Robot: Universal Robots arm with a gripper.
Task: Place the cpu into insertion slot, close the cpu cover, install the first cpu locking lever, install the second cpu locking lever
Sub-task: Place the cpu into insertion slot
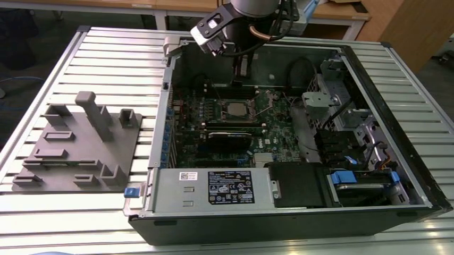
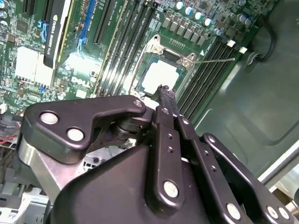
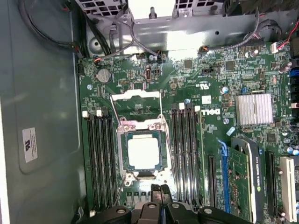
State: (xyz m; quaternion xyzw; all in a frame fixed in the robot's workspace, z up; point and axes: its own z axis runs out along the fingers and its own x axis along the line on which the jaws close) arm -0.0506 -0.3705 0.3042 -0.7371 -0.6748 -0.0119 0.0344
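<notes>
1. The gripper (image 3: 161, 188), fingertips pressed together and holding nothing, hangs over the motherboard (image 3: 210, 70) just beside the slot. In the second wrist view its black links hide the board beneath them.
2. One cpu (image 3: 143, 153) lies flat in the insertion slot (image 3: 122, 140), metal top up and sides parallel to the rim. Being square, it has no long axis, and it covers the slot's centre.
3. One cpu cover (image 3: 136, 94) stands tilted open on the slot's far side from the gripper. The thin wire levers alongside are hard to count.
</notes>
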